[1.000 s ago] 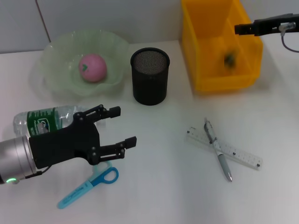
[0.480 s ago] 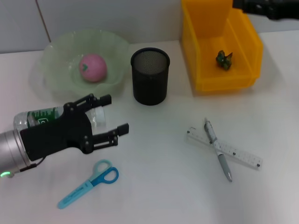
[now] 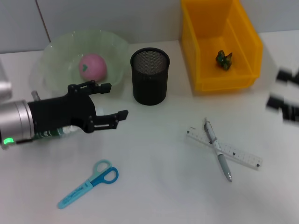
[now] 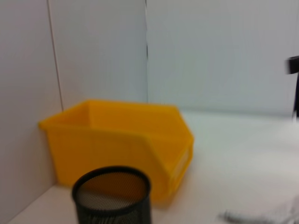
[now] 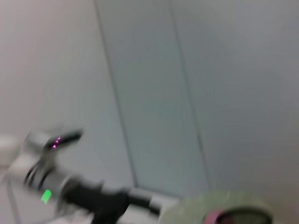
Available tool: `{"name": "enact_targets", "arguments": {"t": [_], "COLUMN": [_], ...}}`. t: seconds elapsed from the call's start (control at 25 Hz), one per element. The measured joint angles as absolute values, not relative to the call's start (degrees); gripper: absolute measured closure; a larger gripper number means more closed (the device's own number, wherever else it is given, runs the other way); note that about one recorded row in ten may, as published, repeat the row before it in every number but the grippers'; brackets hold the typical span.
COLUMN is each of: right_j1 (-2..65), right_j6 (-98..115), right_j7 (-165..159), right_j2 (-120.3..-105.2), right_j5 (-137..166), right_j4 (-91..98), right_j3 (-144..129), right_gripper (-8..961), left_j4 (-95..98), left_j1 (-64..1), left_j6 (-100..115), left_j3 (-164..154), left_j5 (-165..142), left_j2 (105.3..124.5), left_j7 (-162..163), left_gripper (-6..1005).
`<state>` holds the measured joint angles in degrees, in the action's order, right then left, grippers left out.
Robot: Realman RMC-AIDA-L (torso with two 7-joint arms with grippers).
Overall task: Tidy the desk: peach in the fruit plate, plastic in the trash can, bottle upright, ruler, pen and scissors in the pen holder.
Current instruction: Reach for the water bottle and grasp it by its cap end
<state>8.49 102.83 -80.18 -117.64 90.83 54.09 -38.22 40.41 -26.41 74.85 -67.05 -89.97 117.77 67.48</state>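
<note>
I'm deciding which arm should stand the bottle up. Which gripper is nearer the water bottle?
Left. The left gripper hangs open right over the lying water bottle, which it mostly hides. The right gripper is far across the table, beside the yellow bin.

Left pincer (image 3: 109, 100): black, two slim fingers; silver wrist cylinder, green light.

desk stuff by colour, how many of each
pink: 1, peach
green: 2, plate, plastic scrap
yellow: 1, bin
black: 1, pen holder
blue: 1, scissors
clear: 2, ruler, bottle
grey: 1, pen
total: 9
</note>
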Motion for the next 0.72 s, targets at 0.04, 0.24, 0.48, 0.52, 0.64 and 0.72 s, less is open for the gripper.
{"name": "enact_targets", "arguments": {"t": [0.04,0.24,0.48,0.52,0.64,0.72], "right_j1": [8.44,8.23,8.23,8.23,8.23,8.28], "right_j6": [104.34,107.05,107.25,107.25,107.23,107.23], "right_j7": [-78.08,-71.37,-68.85,-68.85,-68.74,-68.52], "right_j2": [-117.42,-117.09,-117.01,-117.01,-116.99,-116.99], "right_j5": [92.99,102.25,104.57,104.57,104.63,104.66], "right_j4": [52.04,45.97,43.27,43.27,43.00,42.53], "right_j3": [-36.95,-31.89,-29.91,-29.91,-29.88,-29.87], "right_gripper": [119,120,121,122,122,123], "left_j4": [47.66,58.51,61.27,61.27,61.01,61.01], "left_j1": [-26.40,-27.58,-34.74,-34.74,-36.92,-37.28], "left_j6": [73.54,71.81,69.58,69.58,68.82,68.22], "left_j3": [-67.05,-68.52,-75.24,-75.24,-78.85,-80.17], "left_j5": [-97.06,-109.94,-127.22,-127.22,-132.14,-133.57], "left_j2": [118.07,118.44,118.57,118.57,118.69,118.72], "left_j7": [74.37,84.80,95.44,95.44,99.47,100.57], "left_gripper": [154,155,156,156,155,155]}}
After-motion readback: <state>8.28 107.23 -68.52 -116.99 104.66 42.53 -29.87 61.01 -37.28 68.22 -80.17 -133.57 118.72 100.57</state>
